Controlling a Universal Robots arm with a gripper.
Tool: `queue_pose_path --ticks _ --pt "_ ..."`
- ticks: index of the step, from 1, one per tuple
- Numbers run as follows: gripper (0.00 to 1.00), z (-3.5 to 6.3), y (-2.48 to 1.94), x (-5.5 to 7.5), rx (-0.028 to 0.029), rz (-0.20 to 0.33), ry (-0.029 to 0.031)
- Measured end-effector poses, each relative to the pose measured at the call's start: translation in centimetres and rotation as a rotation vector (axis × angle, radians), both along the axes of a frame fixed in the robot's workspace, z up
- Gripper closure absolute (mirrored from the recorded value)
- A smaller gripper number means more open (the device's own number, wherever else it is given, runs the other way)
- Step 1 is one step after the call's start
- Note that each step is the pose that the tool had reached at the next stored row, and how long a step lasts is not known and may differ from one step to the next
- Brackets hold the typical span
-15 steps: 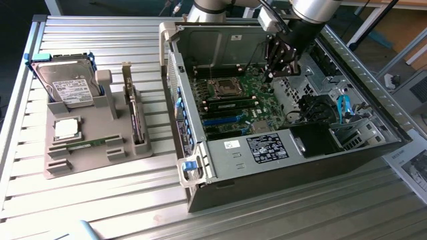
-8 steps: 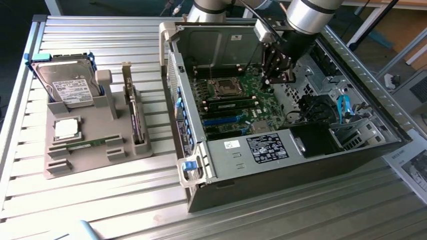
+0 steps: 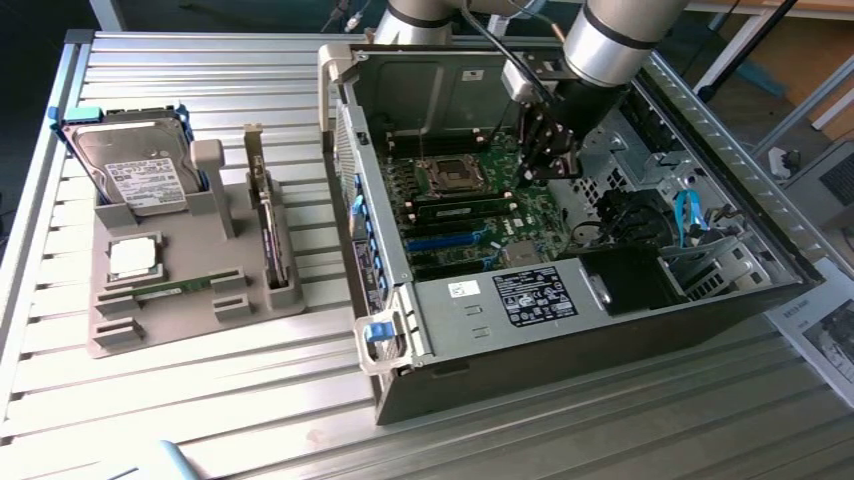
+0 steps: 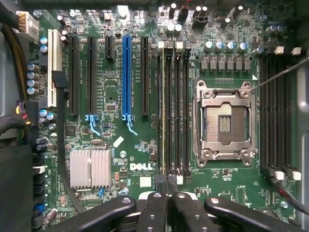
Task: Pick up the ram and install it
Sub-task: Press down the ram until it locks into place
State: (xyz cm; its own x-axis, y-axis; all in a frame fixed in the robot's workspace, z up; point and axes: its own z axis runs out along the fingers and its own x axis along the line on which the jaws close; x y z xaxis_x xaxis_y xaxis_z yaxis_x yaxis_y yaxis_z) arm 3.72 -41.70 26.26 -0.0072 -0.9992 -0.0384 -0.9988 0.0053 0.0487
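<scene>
A ram (image 4: pixel 163 106) appears to stand edge-on in one of the black memory slots beside the empty processor socket (image 4: pixel 223 123). It shows as a thin pale line along the slot. In the exterior view the same strip (image 3: pixel 461 209) lies among the slots inside the open computer case (image 3: pixel 400 300). My gripper (image 4: pixel 167 183) is shut, its dark fingertips pressed together just above the near end of those slots, with nothing visible between them. From outside, the gripper (image 3: pixel 549 172) hangs low inside the case over the motherboard. Another green ram stick (image 3: pixel 178 288) lies in the grey holder.
The grey holder (image 3: pixel 160 330) on the exterior view's left also carries a hard drive (image 3: pixel 134 175), a square silver processor (image 3: pixel 131 257) and an upright expansion card (image 3: pixel 270 235). Cables (image 3: pixel 687 215) and drive bays crowd the case's right side. The slatted metal table (image 3: pixel 200 420) surrounds everything.
</scene>
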Motion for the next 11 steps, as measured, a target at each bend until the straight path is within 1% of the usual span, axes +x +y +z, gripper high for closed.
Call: queue_pose_path --ticks 2,8,11 --pt "0.90 -0.60 0.00 0.0 0.0001 0.000 -0.0002" --pt "0.90 -1.80 0.00 0.0 0.0000 0.000 -0.0004" --pt "0.90 -2.04 0.00 0.0 -0.0001 0.000 -0.0004"
